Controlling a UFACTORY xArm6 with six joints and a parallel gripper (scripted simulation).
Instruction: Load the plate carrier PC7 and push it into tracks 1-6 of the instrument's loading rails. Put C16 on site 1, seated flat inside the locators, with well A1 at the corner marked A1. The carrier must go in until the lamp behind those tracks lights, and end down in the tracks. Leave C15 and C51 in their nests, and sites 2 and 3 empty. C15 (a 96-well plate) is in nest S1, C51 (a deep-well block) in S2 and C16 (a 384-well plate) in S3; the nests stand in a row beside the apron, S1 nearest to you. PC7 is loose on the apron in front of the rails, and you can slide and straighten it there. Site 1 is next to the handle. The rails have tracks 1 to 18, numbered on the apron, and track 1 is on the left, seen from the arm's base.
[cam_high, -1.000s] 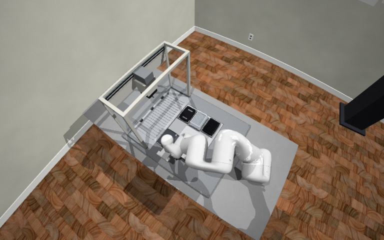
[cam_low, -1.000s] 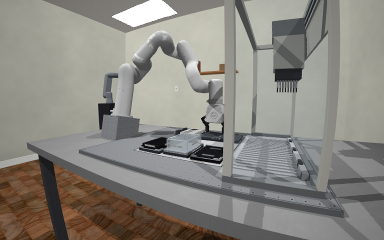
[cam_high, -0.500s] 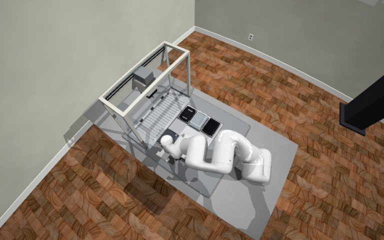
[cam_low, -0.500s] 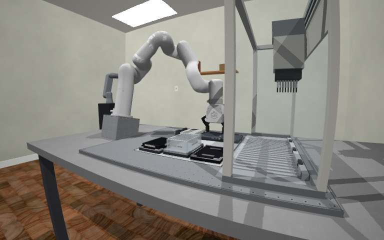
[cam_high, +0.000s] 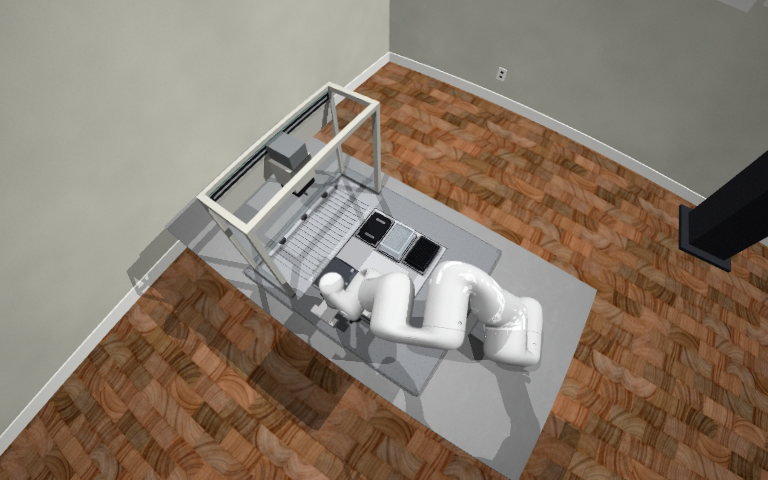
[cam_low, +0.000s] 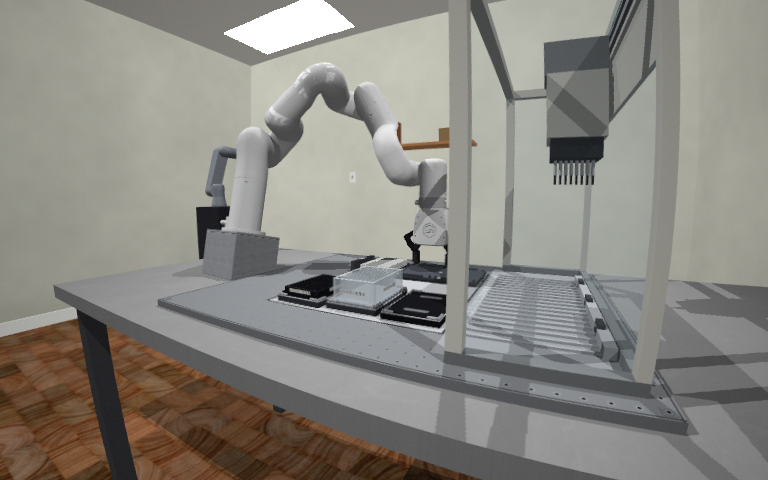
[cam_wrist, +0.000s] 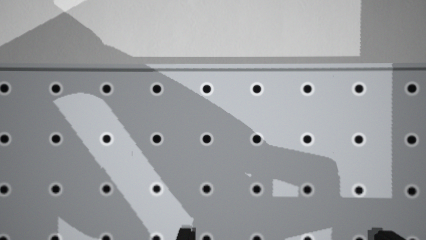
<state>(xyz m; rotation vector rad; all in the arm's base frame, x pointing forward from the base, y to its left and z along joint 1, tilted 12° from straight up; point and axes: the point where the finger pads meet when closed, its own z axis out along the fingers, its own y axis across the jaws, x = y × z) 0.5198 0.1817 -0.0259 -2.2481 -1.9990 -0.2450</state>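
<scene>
While pincer (cam_low: 431, 258) (cam_wrist: 282, 233) gapes, black plate (cam_high: 423, 253) (cam_low: 309, 285), clear block (cam_high: 397, 240) (cam_low: 368, 285) nested

From my remote seat, 3 nests line the right: C15 nearest the arm's base, C51 (cam_high: 396, 241) (cam_low: 368, 287) in the middle nest; PC7 (cam_high: 341, 270) (cam_low: 438, 273) lies left, before the rails (cam_high: 320, 223) (cam_low: 532, 311).

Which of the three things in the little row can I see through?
The middle one, block C51: it's clear and stands taller, while those on both sides look black and low.
</scene>
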